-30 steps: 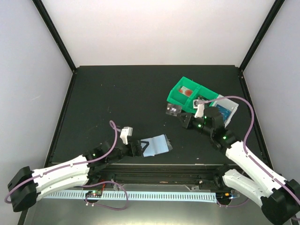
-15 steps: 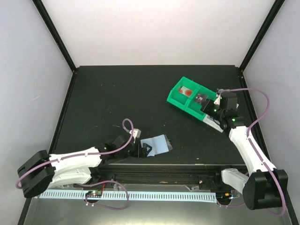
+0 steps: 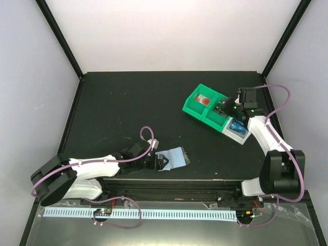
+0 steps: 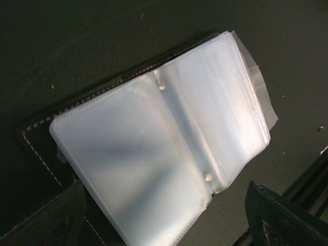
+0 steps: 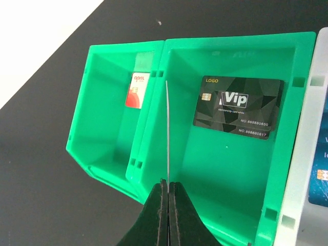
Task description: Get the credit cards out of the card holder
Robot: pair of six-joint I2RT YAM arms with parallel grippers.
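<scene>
The card holder [image 3: 174, 156] lies open on the black table near the front edge, its two frosted panels [image 4: 169, 148] facing up on a dark stitched cover. My left gripper [image 3: 161, 163] is open at its left end, and the left wrist view shows a finger [image 4: 287, 218] on each side of the holder's near edge. Over the green tray [image 3: 197, 111], my right gripper [image 3: 224, 107] is shut on a thin card [image 5: 167, 128]. That card is seen edge-on above the divider, so its colour is hidden. A blue credit card [image 3: 237, 125] lies in the grey compartment [image 5: 302, 154].
The tray's left compartment holds a red-and-white card [image 5: 137, 89]; the middle one holds a black "Vip" card [image 5: 238, 107]. Black frame posts stand at the table's back corners, and a rail runs along the front edge beside the holder.
My right arm has swung from mid-table to the right and back, ending over the tray with the card. My left gripper has come down at the holder's left end.
</scene>
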